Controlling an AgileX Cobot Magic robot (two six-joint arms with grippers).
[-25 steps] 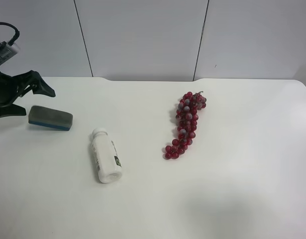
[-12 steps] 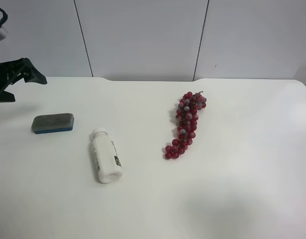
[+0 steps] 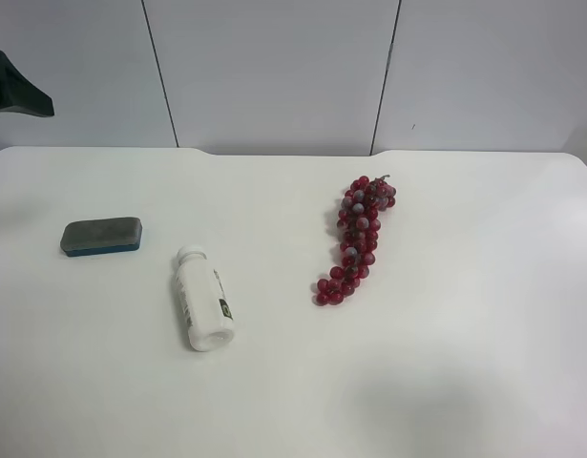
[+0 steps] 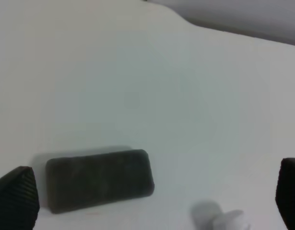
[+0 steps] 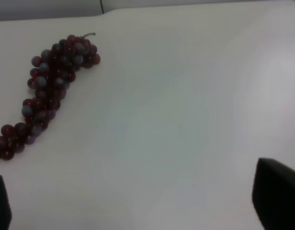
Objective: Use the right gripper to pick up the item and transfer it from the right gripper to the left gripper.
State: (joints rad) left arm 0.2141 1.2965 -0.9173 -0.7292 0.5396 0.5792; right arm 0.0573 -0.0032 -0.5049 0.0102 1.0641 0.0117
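The item [image 3: 101, 236], a dark grey block with a blue base, lies flat on the white table [image 3: 446, 382] at the left. It also shows in the left wrist view [image 4: 99, 179]. My left gripper [image 4: 153, 196] is open and empty, raised above the item and apart from it. One of its fingers [image 3: 16, 93] shows at the exterior high view's top left edge. My right gripper [image 5: 137, 203] is open and empty over bare table, with only its fingertips [image 5: 277, 196] showing. It is out of the exterior high view.
A white bottle [image 3: 203, 299] lies on its side right of the item; its cap shows in the left wrist view [image 4: 219, 218]. A red grape bunch [image 3: 356, 237] lies mid-table and shows in the right wrist view [image 5: 46, 91]. A wall stands behind the table.
The left gripper has let go of the item, then risen and pulled back to the view's top left edge. The item settled flat on the table and has stayed still since.
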